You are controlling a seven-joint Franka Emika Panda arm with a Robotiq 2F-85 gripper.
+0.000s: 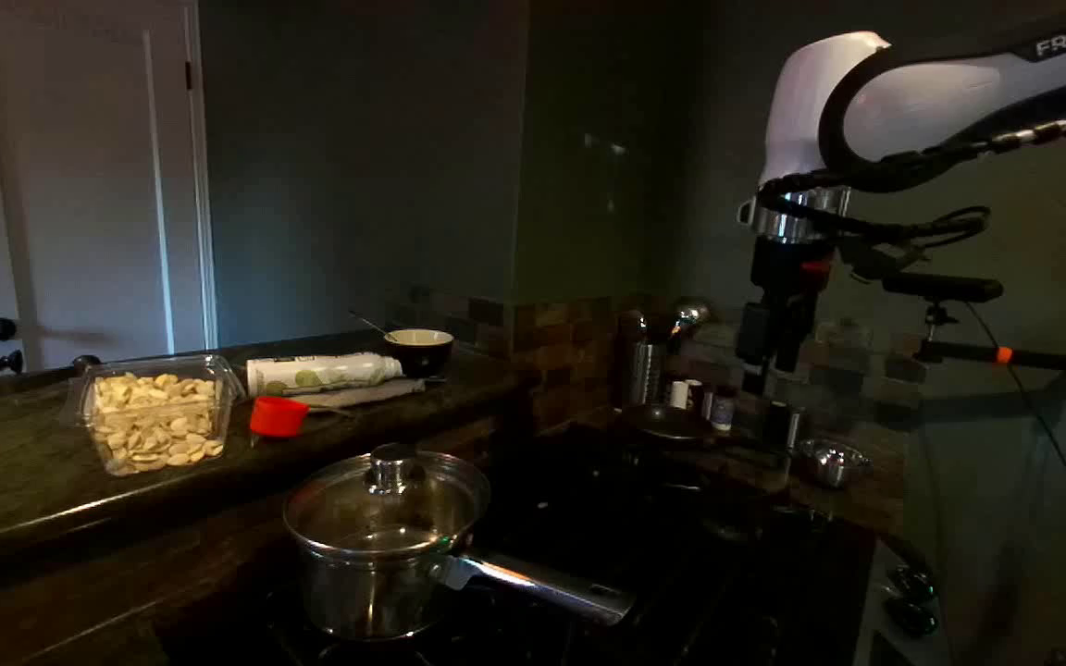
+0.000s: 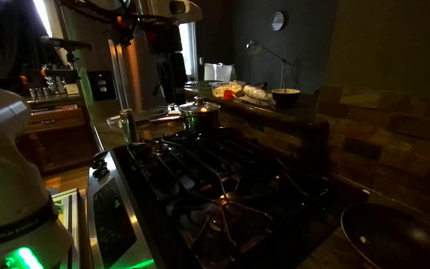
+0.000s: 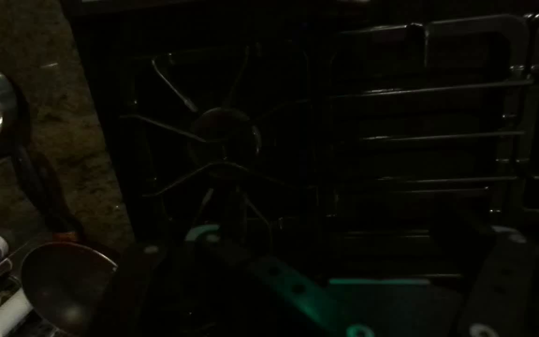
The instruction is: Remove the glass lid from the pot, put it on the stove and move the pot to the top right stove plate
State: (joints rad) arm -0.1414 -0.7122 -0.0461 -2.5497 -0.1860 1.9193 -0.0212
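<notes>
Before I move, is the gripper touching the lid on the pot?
Apart. In an exterior view, the gripper hangs above and to the picture's right of the lid, with a wide gap plainly visible between them.

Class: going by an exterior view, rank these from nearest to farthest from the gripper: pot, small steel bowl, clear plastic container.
1. Small steel bowl: below the gripper, slightly picture-right.
2. Pot: on the stove, picture-left.
3. Clear plastic container: on the counter, farther picture-left.
</notes>
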